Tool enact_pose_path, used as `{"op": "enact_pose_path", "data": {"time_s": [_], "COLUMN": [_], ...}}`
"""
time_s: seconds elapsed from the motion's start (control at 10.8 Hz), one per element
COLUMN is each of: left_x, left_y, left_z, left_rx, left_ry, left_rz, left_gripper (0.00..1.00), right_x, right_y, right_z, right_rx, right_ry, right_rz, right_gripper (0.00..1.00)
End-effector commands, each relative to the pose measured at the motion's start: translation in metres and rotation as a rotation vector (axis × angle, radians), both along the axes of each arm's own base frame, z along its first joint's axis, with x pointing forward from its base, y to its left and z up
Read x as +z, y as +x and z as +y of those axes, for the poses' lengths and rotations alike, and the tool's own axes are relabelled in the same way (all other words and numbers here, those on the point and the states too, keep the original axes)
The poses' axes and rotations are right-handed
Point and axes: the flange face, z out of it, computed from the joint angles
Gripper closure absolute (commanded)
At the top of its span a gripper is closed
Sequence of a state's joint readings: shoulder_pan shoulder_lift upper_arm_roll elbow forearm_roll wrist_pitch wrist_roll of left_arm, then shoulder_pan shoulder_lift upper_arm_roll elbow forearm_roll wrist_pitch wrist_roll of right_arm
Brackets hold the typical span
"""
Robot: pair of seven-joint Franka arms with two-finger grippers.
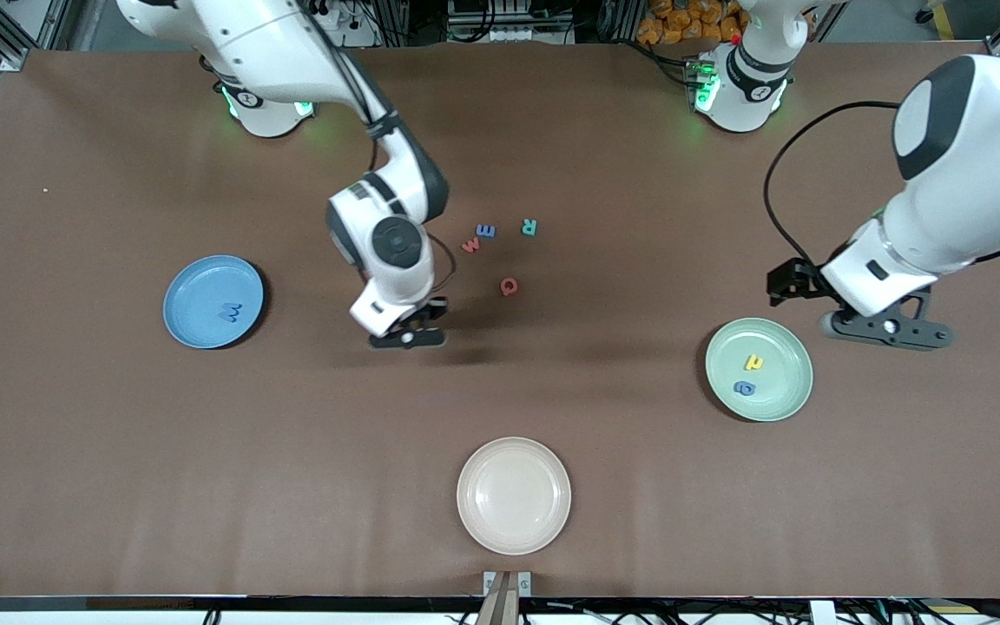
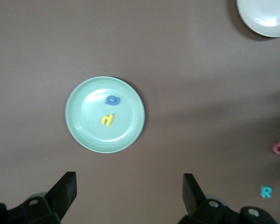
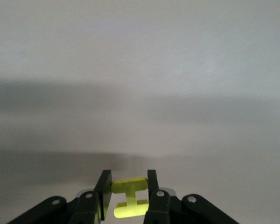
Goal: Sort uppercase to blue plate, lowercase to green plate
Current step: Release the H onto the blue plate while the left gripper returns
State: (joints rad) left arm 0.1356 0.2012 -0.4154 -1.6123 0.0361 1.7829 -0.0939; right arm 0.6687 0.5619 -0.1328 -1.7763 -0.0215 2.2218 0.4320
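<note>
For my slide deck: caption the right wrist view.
Right gripper shut on the small yellow foam letter H above the brown table.

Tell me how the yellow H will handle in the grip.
The H, pinched between the right gripper fingers, looks like thin foam: probably very light and slightly squashy. Held only by one upright, it might twist. Being flat, it should land without rolling.

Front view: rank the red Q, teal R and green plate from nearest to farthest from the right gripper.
From the right gripper, shut on the yellow H:
1. Red Q, mid-table, closest.
2. Teal R, nearer the robots' bases.
3. Green plate, toward the left arm's end.
</note>
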Motion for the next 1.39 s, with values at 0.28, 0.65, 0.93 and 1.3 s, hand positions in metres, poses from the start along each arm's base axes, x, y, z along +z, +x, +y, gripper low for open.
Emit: {"op": "enact_pose_path", "data": {"time_s": [0.28,0.65,0.93,1.3], "left_x": [-0.027,-0.069,-0.109,-0.185], "left_y": [-0.069,-0.105,-0.144,-0.189], "left_z": [-0.160,-0.255,-0.329,-0.388], "left_rx": [-0.011,-0.018,0.015,-0.383], "left_ry": [-0.032,-0.097,-0.089,-0.061], "left_rz": [0.103,0.114,0.093,0.031], "left_gripper": [0.00,0.00,0.00,0.00], "right_x": [0.027,0.023,0.003,-0.029], "right_y": [0.035,0.028,0.001,-0.027], "right_z": [-0.142,-0.263,-0.330,-0.375], "right_rx": [0.171,0.238,0.259,0.253], "right_ry": [-0.063,-0.093,-0.077,-0.063], "right_rz": [0.056,0.144,0.233,0.239], "right_gripper": [0.84,0.84,0.83,0.54]}}
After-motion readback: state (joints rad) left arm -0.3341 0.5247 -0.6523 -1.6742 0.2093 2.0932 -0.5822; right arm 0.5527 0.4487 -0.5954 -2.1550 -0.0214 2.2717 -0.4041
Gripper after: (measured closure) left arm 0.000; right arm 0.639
